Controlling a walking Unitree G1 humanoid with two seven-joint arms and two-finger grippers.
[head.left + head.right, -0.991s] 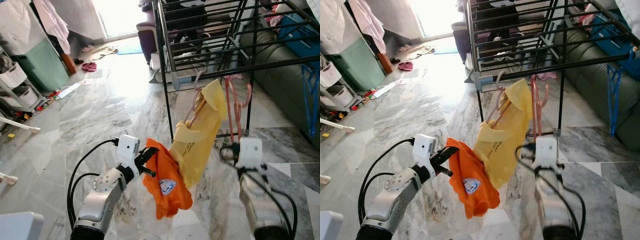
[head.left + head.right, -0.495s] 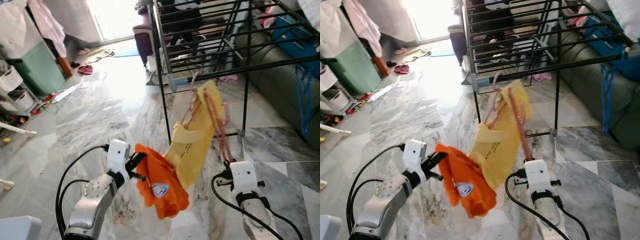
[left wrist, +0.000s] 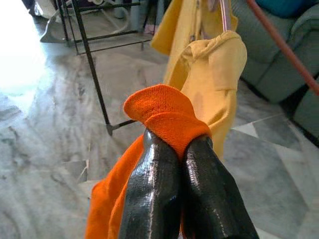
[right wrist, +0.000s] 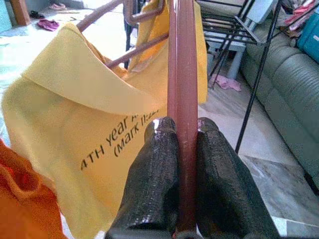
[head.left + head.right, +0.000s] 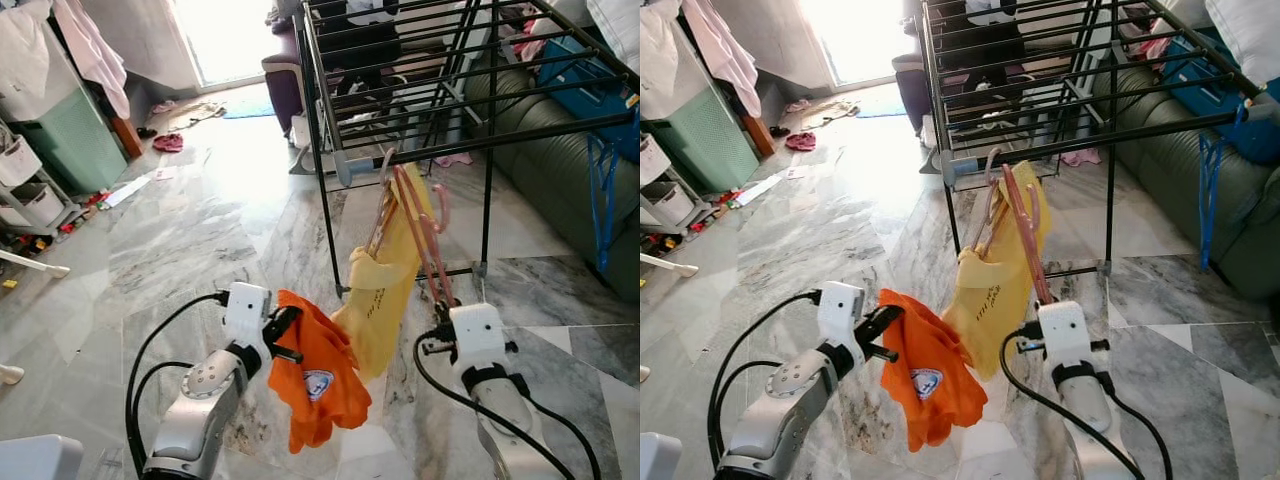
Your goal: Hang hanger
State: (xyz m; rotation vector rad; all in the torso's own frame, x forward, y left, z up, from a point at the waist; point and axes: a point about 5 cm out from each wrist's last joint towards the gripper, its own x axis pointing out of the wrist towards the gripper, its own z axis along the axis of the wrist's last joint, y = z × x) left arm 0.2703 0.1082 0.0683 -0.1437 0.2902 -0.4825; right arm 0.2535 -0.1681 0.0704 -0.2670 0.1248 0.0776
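Standing at the far left of the room, a green cabinet (image 5: 75, 140) has pale clothes draped over it, and a white shelf unit (image 5: 30, 190) sits in front of it on the marble floor (image 5: 190, 230). Scraps of cloth lie by the bright doorway beyond.

Closer in, the left gripper (image 3: 172, 164) is held out low in front of the robot, its two black fingers (image 3: 149, 194) pressed together on a fold of an orange shirt (image 5: 315, 375). That shirt hangs down from the pinch, a small round badge showing on its front.

Just right of it, a yellow shirt (image 5: 385, 295) with dark lettering hangs on a hanger whose hook sits on the near bar of the black drying rack (image 5: 400, 90). The orange shirt's upper edge lies against the yellow one.

Next comes the pink hanger (image 4: 180, 99), a slim reddish rod that slants up toward the same rack bar, close beside the yellow shirt. The right gripper (image 4: 182, 149) is clamped on its lower end, fingers (image 4: 219, 184) squeezing the rod from both sides. Whether its hook rests on the bar cannot be told.

At the far right, a grey-green sofa (image 5: 570, 170) stands behind the rack, with blue items on it.
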